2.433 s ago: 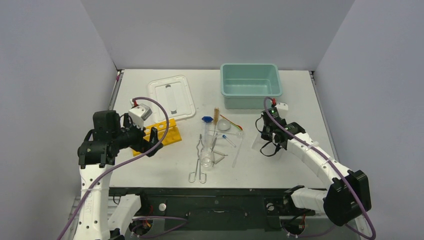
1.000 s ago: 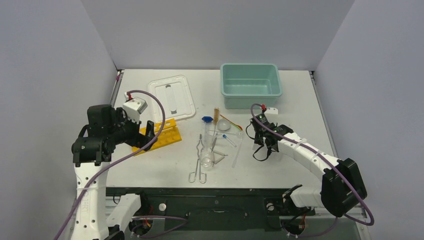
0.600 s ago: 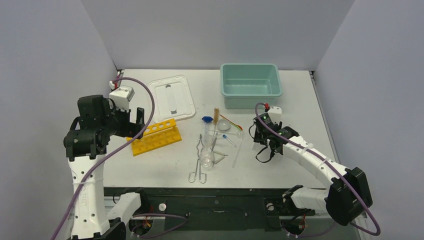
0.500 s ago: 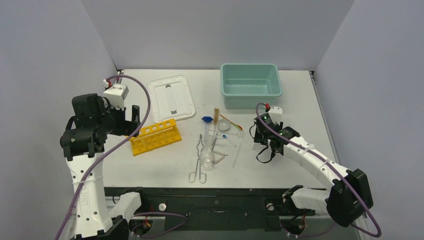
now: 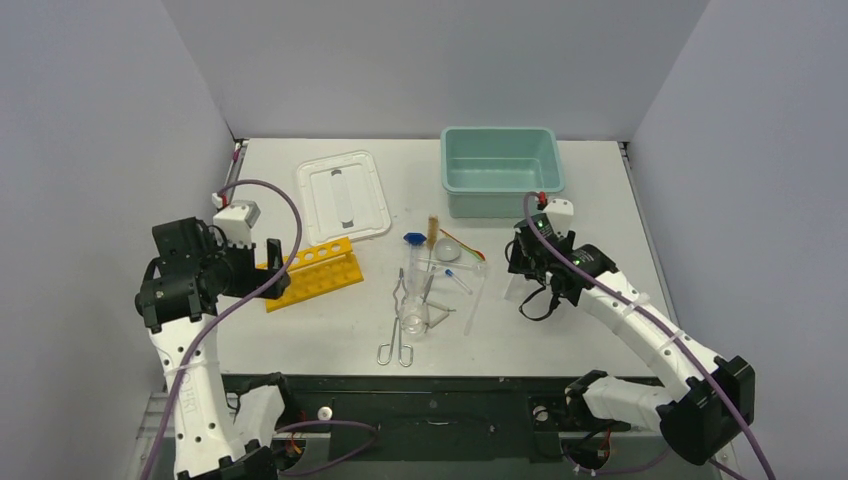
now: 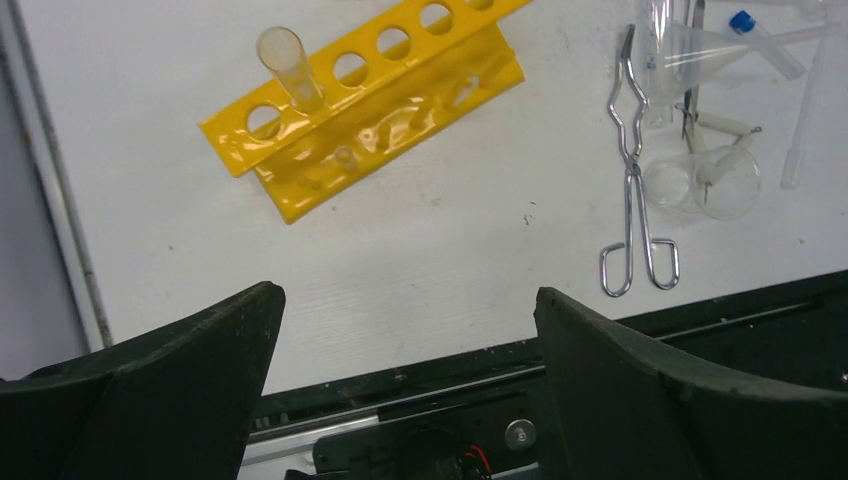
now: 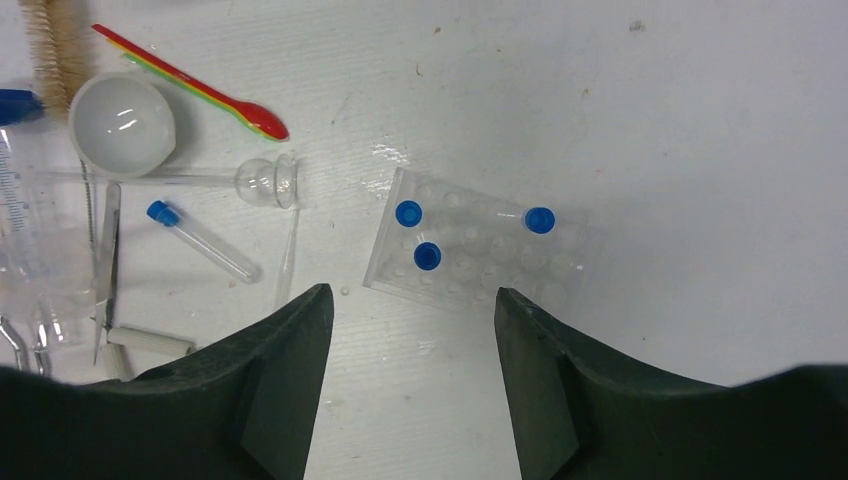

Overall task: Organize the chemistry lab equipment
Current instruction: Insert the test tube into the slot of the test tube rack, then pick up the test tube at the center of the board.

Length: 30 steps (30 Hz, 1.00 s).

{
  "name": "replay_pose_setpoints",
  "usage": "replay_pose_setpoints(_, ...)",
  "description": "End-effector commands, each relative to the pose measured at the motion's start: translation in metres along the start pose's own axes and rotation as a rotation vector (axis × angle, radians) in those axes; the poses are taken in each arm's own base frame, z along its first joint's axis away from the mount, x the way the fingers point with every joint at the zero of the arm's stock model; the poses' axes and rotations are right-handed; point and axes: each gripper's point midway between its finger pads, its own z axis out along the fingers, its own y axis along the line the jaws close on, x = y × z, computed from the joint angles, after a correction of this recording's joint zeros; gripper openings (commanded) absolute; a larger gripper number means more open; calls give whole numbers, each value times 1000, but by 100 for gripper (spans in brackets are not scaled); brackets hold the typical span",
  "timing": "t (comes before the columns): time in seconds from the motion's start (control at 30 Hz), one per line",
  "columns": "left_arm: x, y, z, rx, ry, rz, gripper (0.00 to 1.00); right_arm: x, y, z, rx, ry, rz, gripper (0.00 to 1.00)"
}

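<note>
Two sets of jaws hang parted and empty: the left jaws wide, the right jaws narrower. Below the left, toward the counter's left edge, a yellow holed rack (image 6: 400, 95) carries one clear glass tube (image 6: 285, 65) upright in its second hole. Below the right, nearer the right edge, a clear plastic well tray (image 7: 490, 260) holds three blue-capped vials (image 7: 408, 213) — a fourth blue-capped vial (image 7: 205, 240) lies loose near the round white dish (image 7: 122, 122).

yellow rack (image 6: 395, 118) holding one tube (image 6: 290, 68), tongs (image 6: 633, 180) flat
</note>
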Motion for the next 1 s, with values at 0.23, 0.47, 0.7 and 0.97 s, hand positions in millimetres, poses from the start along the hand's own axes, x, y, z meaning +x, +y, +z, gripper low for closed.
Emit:
replay_pose_setpoints(0.23,-3,-33,30,181,-56,-5,96,-17,18,-30,-62,-14,12,59)
replay_pose_setpoints(0.47,-2,-42,40,191,-78,16,97,-18,26,-38,-47,-19,-9,59)
replay_pose_setpoints(0.7,-1,-42,35,187,-99,60,96,-27,46,-58,-109,-81,3,58)
replay_pose_setpoints(0.97,1,-42,39,193,-102,76,97,-21,57,-65,-89,-103,-51,58)
